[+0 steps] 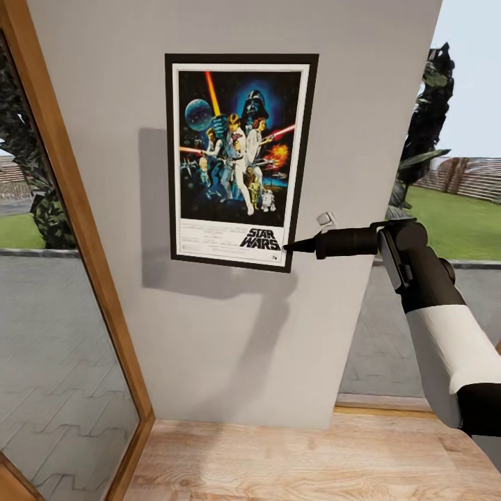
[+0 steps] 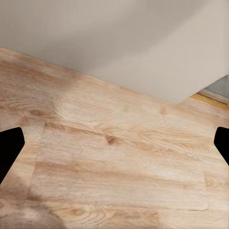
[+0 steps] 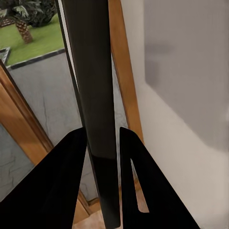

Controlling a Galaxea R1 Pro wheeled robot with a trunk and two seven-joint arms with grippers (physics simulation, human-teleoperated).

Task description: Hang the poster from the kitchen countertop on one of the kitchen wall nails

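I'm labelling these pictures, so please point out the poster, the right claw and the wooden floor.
poster (image 1: 238,156): head view, on the printed middle of the picture.
right claw (image 1: 287,245): head view, at its fingertips on the poster's lower right corner.
wooden floor (image 2: 119,162): left wrist view, on a bare plank.

The poster (image 3: 98,119) shows edge-on, its face hidden, ends cut off.
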